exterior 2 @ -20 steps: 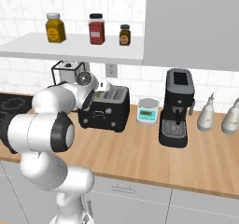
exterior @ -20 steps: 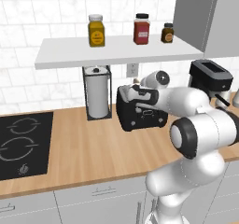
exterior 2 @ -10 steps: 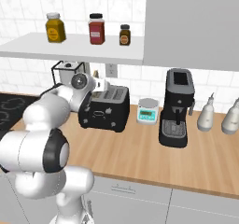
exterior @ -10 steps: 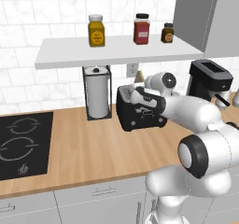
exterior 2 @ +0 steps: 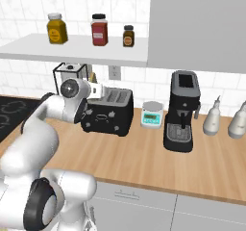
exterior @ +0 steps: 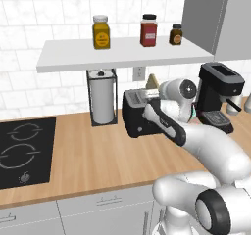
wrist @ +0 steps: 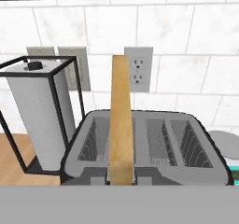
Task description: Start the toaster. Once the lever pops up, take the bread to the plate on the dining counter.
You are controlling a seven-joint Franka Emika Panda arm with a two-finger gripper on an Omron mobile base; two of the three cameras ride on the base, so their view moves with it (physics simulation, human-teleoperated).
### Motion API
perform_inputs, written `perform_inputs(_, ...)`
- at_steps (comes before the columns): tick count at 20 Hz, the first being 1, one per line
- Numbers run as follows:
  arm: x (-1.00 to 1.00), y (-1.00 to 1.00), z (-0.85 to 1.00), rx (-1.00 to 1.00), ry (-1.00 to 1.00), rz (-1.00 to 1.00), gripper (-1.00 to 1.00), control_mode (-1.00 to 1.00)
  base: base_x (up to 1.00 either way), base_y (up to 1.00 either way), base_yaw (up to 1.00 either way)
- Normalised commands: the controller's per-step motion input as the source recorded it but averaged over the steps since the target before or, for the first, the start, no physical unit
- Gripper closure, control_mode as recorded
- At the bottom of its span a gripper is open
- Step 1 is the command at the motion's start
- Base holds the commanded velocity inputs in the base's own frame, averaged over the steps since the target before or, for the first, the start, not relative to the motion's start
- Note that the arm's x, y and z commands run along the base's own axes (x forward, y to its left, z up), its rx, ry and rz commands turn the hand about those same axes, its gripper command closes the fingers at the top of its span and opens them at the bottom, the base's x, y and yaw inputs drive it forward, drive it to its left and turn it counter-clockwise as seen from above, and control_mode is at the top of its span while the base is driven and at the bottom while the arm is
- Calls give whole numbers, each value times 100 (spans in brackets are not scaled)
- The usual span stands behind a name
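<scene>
The black toaster (exterior: 139,116) (exterior 2: 108,112) (wrist: 154,139) stands on the wood worktop by the tiled wall, and its top slots show open in the hand view. The bread (wrist: 121,120) is a tan slice seen edge-on, upright over the toaster's front. Its tip (exterior: 152,80) (exterior 2: 92,76) pokes up beside the white hand. My gripper (exterior: 157,89) (exterior 2: 96,88) hovers just above the toaster, shut on the slice's lower end. The plate and the dining counter are out of view.
A paper towel holder (exterior: 102,97) (wrist: 42,115) stands left of the toaster, and a black coffee machine (exterior: 218,97) (exterior 2: 182,109) to its right. A small scale (exterior 2: 152,114) sits between them. The shelf (exterior: 122,53) with jars hangs overhead. A cooktop (exterior: 19,151) lies far left.
The hand with the bread has drawn back a little from the wall toward the base, and the arm's elbow has swung down and forward.
</scene>
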Motion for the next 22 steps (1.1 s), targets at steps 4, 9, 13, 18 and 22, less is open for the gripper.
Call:
perform_inputs(4, -86, 5, 32, 0, 0, -2, 100, -100, 0, 0, 0)
perform_inputs(9, -97, 0, 28, 0, 0, -2, 100, -100, 0, 0, 0)
perform_inputs(13, -99, 0, 17, 0, 4, 0, 100, -100, 0, 0, 0)
perform_inputs(18, -82, 0, 25, 0, 14, 0, 100, -100, 0, 0, 0)
perform_inputs(22, -76, 0, 30, 0, 16, 0, 100, -100, 0, 0, 0)
